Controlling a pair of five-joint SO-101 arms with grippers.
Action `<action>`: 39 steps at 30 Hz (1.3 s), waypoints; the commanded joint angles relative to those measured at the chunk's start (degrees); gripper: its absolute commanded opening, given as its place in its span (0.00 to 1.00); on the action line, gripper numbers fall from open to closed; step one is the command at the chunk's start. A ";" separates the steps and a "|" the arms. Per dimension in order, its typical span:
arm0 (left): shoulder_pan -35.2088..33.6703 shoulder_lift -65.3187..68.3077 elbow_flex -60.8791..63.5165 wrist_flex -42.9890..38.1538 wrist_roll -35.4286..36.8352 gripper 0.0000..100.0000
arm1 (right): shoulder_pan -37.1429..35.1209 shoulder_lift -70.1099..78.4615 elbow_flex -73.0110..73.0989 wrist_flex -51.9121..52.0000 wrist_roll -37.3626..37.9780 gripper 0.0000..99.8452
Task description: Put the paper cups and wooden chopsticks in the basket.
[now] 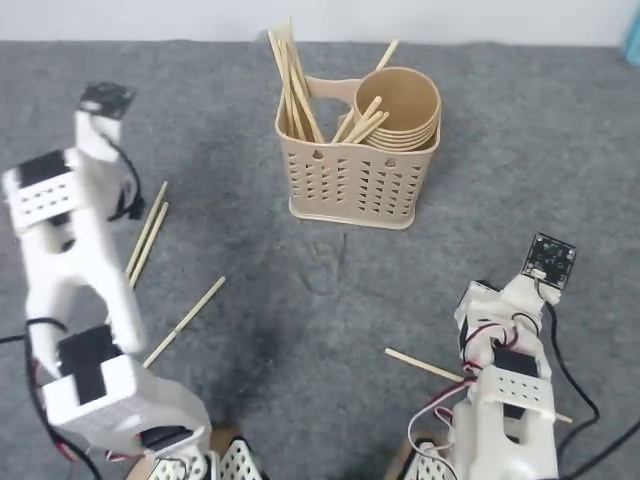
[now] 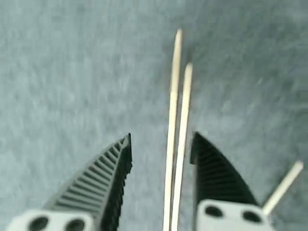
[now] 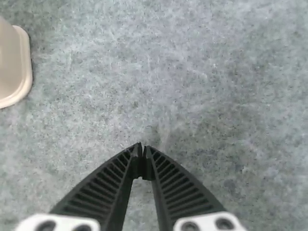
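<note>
Grey felt table, high view: we see basket holding paper cups, several chopsticks; others lie loose. Left wrist: left jaws open above chopstick pair. Right wrist: right jaws closed, empty, above table.

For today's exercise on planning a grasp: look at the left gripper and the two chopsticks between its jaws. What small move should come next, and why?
Probably lower the left gripper to the pair of chopsticks. Its jaws stand open with both sticks lying side by side between them on the mat, but the jaws are still too high to catch them by shutting now.
</note>
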 commanded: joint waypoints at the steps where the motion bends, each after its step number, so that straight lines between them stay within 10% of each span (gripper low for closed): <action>1: 3.96 3.16 -3.30 -3.16 -0.26 0.21 | -0.48 -1.63 -0.97 0.40 0.79 0.01; 29: 4.04 63.91 -81.80 24.97 4.66 0.21 | -1.98 -1.63 -1.49 0.40 0.88 0.01; 39: 4.13 74.99 -99.56 30.15 4.57 0.01 | -1.80 -1.63 -1.49 0.40 0.88 0.01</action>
